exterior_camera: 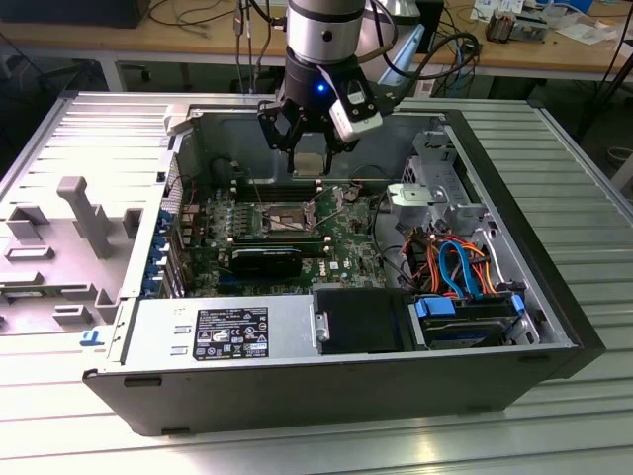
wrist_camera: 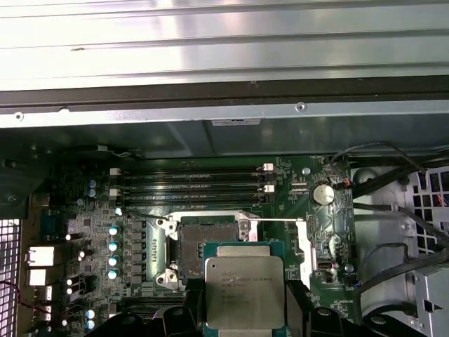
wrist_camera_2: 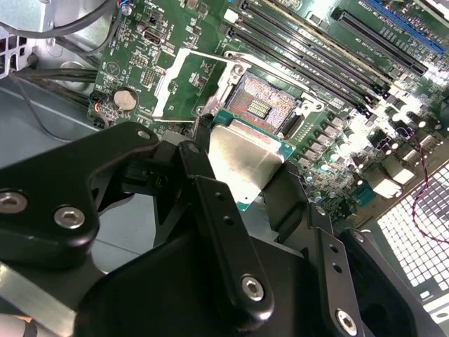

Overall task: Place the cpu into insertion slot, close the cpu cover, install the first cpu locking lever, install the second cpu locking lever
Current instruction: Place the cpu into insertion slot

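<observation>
cpu [wrist_camera: 244, 291]: silvery lid, dark print lines, green rim
gripper [exterior_camera: 309, 148]: fingers clamped on its edges
insertion slot [wrist_camera: 208, 242]: open, bare contacts

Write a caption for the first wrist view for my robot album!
The gripper holds the cpu above the green motherboard, close to the open insertion slot.

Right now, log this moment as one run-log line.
step: cpu placement | gripper: shut on cpu | cpu: held above insertion slot, not seated | insertion slot: empty | cpu cover: open
</observation>
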